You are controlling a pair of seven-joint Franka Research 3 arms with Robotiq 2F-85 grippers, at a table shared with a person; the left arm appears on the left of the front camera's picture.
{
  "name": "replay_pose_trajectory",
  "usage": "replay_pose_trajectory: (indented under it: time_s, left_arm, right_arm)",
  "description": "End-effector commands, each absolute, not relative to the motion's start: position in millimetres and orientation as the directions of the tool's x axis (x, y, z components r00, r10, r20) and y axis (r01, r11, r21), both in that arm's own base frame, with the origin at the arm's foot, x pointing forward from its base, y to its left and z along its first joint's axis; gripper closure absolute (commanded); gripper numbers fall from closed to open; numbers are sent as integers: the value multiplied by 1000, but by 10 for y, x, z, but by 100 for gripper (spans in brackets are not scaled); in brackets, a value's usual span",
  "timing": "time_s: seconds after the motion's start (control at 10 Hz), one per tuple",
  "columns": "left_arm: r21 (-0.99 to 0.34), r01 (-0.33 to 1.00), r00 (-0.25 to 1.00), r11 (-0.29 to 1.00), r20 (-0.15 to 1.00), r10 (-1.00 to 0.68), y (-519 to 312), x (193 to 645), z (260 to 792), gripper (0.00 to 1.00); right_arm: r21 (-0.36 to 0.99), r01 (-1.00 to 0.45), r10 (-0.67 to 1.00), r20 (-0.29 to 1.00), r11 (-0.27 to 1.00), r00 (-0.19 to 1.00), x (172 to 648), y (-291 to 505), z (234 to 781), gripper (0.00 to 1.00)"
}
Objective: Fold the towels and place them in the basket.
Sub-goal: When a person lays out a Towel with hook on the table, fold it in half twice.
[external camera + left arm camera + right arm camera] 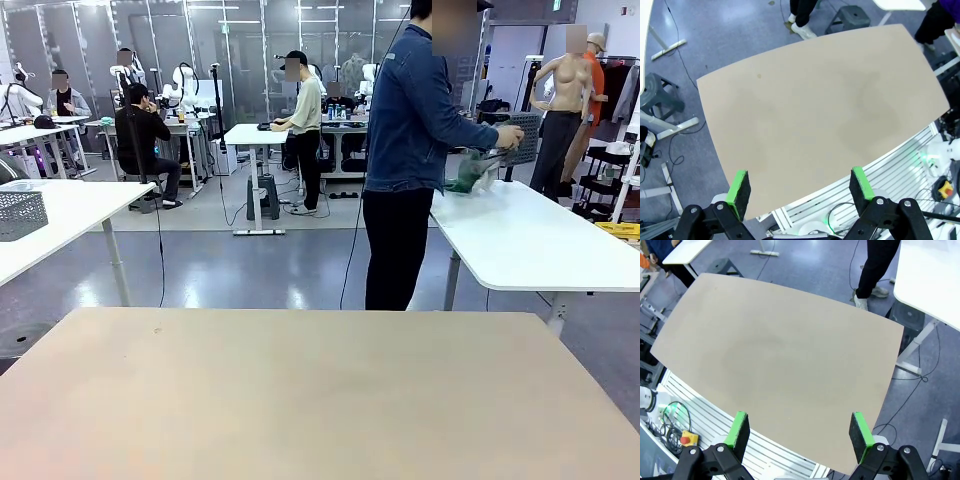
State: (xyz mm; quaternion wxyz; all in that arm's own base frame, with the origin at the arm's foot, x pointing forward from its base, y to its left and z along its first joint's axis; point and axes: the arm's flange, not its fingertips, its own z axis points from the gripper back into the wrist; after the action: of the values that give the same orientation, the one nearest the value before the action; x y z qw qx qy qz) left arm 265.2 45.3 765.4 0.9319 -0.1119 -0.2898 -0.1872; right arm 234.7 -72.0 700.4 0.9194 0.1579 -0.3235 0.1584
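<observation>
A busy lab with white desks and other people working at the back. In the lower half of the front view lies a tan table (300,400), its top bare. Just beyond its far edge, right of centre, a person (405,130) in a denim jacket and dark trousers stands turned toward a white table (540,240) at the right of the frame. A green towel (466,178) hangs bunched at that white table's far left corner, below the person's raised hand (510,137). Right beside that hand is a dark mesh basket (528,128), partly hidden; I cannot tell whether the hand is holding it.

From the left wrist, the left gripper (800,185) hangs high over the tan table, jaws spread wide, with nothing between the green pads (738,187). From the right wrist, the right gripper (799,429) hangs just the same, jaws wide apart and empty, with the person's legs at the top of the frame.
</observation>
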Motion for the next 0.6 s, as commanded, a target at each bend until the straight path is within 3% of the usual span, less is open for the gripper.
replay_pose_trajectory:
  time_s: [0.0, 0.5]
  left_arm:
    - [-100, 421, 758, 901, 584, -289, 441, 2651, 7659, 0]
    - [-100, 421, 758, 901, 584, -289, 441, 2651, 7659, 0]
  right_arm:
    - [192, -395, 186, 649, 898, 738, 2356, -709, 7009, 0]
    - [192, -395, 186, 649, 898, 738, 2356, -709, 7009, 0]
